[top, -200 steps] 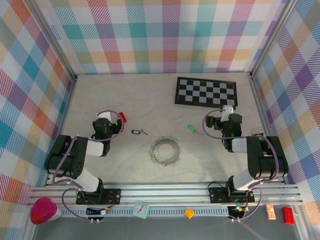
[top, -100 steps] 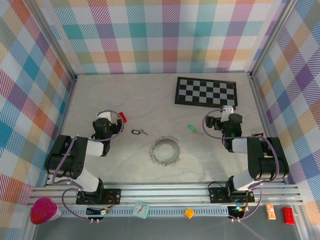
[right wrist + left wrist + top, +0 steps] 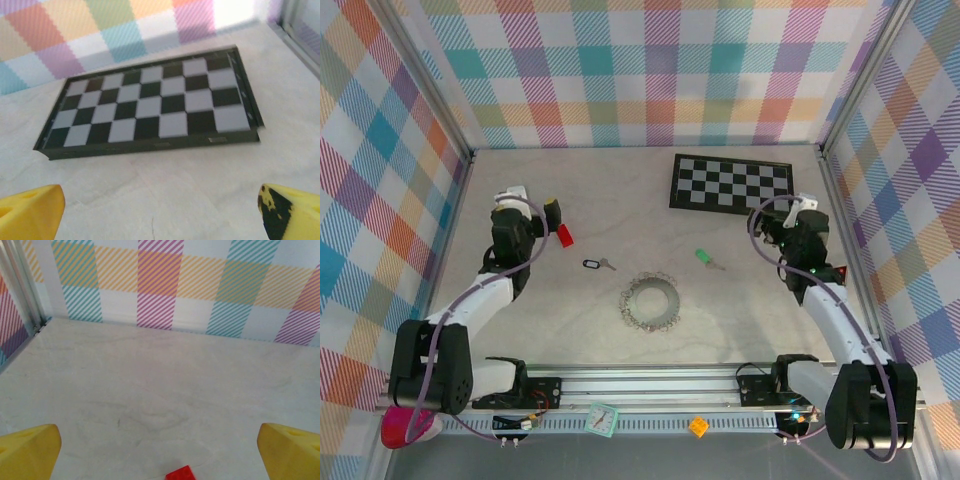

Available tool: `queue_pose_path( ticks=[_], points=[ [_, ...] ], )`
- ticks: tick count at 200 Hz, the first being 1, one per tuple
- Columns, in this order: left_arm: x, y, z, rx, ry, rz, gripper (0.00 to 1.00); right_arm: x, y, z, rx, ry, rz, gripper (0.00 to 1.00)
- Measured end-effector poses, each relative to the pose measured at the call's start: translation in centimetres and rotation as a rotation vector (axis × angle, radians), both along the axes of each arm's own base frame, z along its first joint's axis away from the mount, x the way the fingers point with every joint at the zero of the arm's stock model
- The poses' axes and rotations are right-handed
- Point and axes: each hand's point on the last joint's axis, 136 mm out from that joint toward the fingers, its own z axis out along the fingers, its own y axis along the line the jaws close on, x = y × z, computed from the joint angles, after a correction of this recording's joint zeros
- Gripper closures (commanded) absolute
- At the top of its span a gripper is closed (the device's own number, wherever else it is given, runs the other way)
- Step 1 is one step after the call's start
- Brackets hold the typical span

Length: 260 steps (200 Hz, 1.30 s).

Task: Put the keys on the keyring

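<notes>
Overhead view, clock bearings taken from the keyring

- Counter (image 3: 580, 190): pale, marbled, walled in plaid. Chessboard (image 3: 731, 184) lay flat towards 1 o'clock, near the back wall, and played no part in the job
- Left tool (image 3: 548, 212): out at 10 o'clock, jaws spread as wide as they went, nothing between them. Its wrist view showed both yellow fingers (image 3: 27, 450) at the frame's lower corners with the red block on the counter between
- Right tool (image 3: 790, 214): out at 2 o'clock, likewise fully spread and empty, looking towards the chessboard
- Keyring (image 3: 652, 301): lay flat on the counter at mid-front, between the two arms, with nothing threaded on it
- Black-headed key (image 3: 594, 264): loose on the counter at 10 o'clock, near the keyring but apart from it
- Green-headed key (image 3: 704, 257): loose at 2 o'clock, also apart from the keyring
- Red block (image 3: 564, 235): just beside the left tool

Judgement: no step of the task was done. Neither key was picked up, and both were left to be grasped and hung on the ring
</notes>
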Motion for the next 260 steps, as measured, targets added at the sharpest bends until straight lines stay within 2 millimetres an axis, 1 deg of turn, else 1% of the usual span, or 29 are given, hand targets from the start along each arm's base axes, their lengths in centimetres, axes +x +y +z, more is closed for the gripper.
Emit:
queue_pose_path(
  ticks=[17, 34, 39, 60, 81, 96, 104, 120, 136, 156, 163, 177, 188, 200, 226, 242, 260],
  points=[
    [0.2, -0.6, 1.6, -0.036, 0.003, -0.027, 0.0, -0.9, 0.1, -1.1, 0.049, 0.094, -0.023, 0.01],
    [-0.2, -1.5, 2.6, -0.097, 0.004, -0.063, 0.0, -2.2, 0.8, -2.6, 0.121, 0.192, -0.017, 0.0],
    [-0.4, -1.7, 2.6, -0.116, 0.008, -0.074, 0.0, -2.6, 1.2, -3.2, 0.151, 0.222, -0.01, 0.02],
    [-1.4, -2.9, 2.4, -0.227, 0.045, -0.117, 0.07, -4.1, 3.1, -5.0, 0.297, 0.339, 0.012, 0.12],
    [-3.0, -4.1, 1.8, -0.336, 0.084, -0.15, 0.1, -5.5, 5.5, -6.4, 0.457, 0.45, 0.032, 0.17],
    [-4.5, -5.1, 1.0, -0.39, 0.125, -0.155, 0.11, -7.0, 7.8, -7.2, 0.516, 0.533, 0.062, 0.18],
    [-5.3, -6.1, 0.5, -0.414, 0.154, -0.171, 0.12, -7.8, 9.2, -7.5, 0.53, 0.574, 0.09, 0.19],
    [-7.1, -8.8, -0.5, -0.453, 0.215, -0.224, 0.13, -9.7, 12.0, -7.9, 0.542, 0.648, 0.156, 0.22],
    [-9.2, -11.7, -2.1, -0.472, 0.288, -0.273, 0.13, -11.6, 14.3, -8.3, 0.549, 0.717, 0.209, 0.29],
    [-11.9, -14.7, -4.8, -0.466, 0.395, -0.315, 0.14, -13.9, 16.0, -9.2, 0.567, 0.796, 0.24, 0.36],
    [-12.6, -15.5, -5.6, -0.46, 0.424, -0.321, 0.14, -14.6, 16.5, -9.6, 0.573, 0.823, 0.247, 0.38],
    [-13.9, -16.7, -7.2, -0.445, 0.484, -0.316, 0.15, -16.2, 17.3, -10.5, 0.59, 0.88, 0.256, 0.43],
    [-14.4, -17.1, -8.4, -0.441, 0.524, -0.293, 0.15, -17.2, 17.9, -11.0, 0.598, 0.915, 0.263, 0.45],
    [-14.7, -17.2, -9.5, -0.445, 0.555, -0.255, 0.14, -17.8, 18.4, -11.2, 0.609, 0.94, 0.263, 0.47],
    [-14.9, -16.7, -11.6, -0.47, 0.593, -0.16, 0.12, -17.5, 19.5, -11.4, 0.655, 0.957, 0.252, 0.53],
    [-15.0, -16.1, -12.1, -0.477, 0.598, -0.118, 0.1, -17.8, 20.0, -12.4, 0.661, 0.993, 0.233, 0.56],
    [-14.9, -15.5, -12.1, -0.489, 0.585, -0.077, 0.09, -18.3, 20.4, -13.4, 0.654, 1.035, 0.217, 0.57]
  ],
)
